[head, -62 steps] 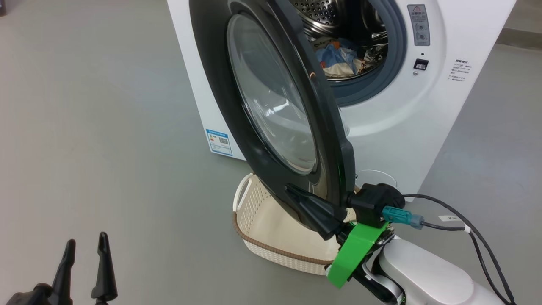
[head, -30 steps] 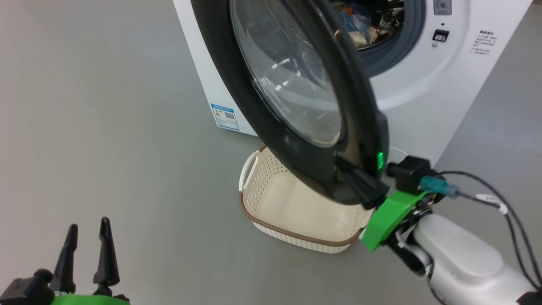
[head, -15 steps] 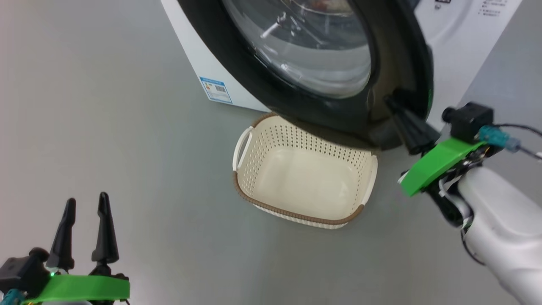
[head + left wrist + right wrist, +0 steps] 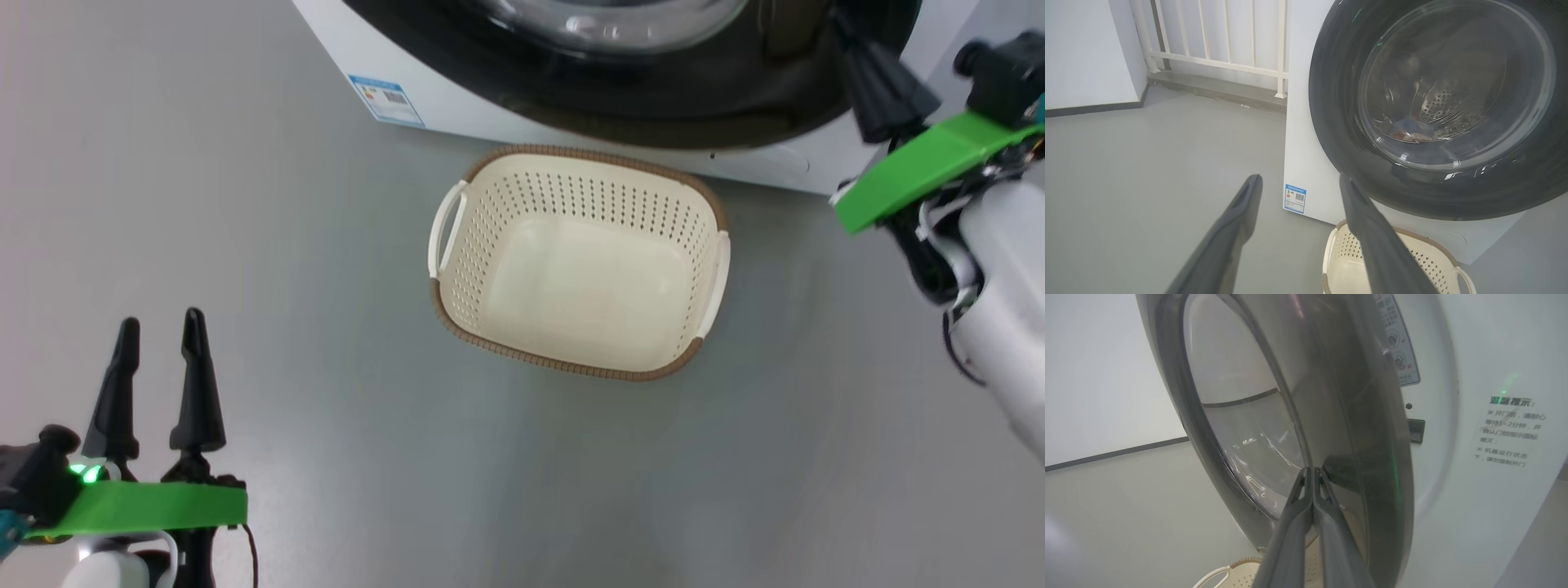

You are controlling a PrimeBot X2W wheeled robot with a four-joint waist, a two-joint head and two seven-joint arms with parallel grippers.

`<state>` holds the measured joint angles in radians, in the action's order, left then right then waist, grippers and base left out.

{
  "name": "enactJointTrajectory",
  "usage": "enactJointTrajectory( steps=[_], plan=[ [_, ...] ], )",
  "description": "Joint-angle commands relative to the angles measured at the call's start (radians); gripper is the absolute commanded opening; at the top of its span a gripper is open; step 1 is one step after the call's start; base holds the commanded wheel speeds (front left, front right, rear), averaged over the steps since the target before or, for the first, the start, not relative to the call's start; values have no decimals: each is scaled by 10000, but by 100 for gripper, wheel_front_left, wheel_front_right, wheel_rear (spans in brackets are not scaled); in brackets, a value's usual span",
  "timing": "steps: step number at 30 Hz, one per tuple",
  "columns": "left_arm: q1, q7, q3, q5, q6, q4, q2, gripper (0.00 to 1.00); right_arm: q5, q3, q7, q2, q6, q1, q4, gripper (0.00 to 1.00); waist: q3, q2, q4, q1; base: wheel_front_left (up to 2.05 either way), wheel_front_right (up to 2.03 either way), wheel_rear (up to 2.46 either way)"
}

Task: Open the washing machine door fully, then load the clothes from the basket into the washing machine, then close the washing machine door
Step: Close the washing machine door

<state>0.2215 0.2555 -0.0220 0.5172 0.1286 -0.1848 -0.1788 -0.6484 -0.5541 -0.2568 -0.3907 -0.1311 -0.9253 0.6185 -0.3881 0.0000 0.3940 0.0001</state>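
Observation:
The cream basket stands empty on the floor in front of the white washing machine. The glossy black washing machine door is still partly open, well out from the machine's front; in the right wrist view the door stands at a wide angle, with a gap on the latch side. My right gripper is shut, and its tips press the door's outer face near its free edge. Through the glass, blue clothes lie in the drum. My left gripper hangs open over the floor at the lower left, holding nothing.
Grey floor surrounds the basket. A blue label sticker marks the machine's lower left corner. The door latch slot sits on the front panel. A white railing and a wall lie left of the machine.
The door has swung from wide open to partly open, with my shut right gripper following it. The head camera has tilted down. My left gripper stays open but has moved a little.

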Motion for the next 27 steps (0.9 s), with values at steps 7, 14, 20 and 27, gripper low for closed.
enactJointTrajectory(
  steps=[7,14,20,27],
  plan=[
    [546,63,288,133,21,323,-355,100,185,115,-49,-289,4,-1106,122,0,-867,0,-47,-1,0,0,0],
    [813,63,117,181,21,336,-272,100,254,154,-49,-407,4,-1984,260,0,-1316,0,61,-1,0,0,0],
    [901,63,86,196,21,317,-276,100,415,366,-49,-428,4,-2494,411,0,-1509,0,120,-1,0,0,0],
    [909,63,114,173,21,256,-272,100,528,483,-49,-376,4,-2468,409,0,-1486,0,57,-1,0,0,0]
  ],
)
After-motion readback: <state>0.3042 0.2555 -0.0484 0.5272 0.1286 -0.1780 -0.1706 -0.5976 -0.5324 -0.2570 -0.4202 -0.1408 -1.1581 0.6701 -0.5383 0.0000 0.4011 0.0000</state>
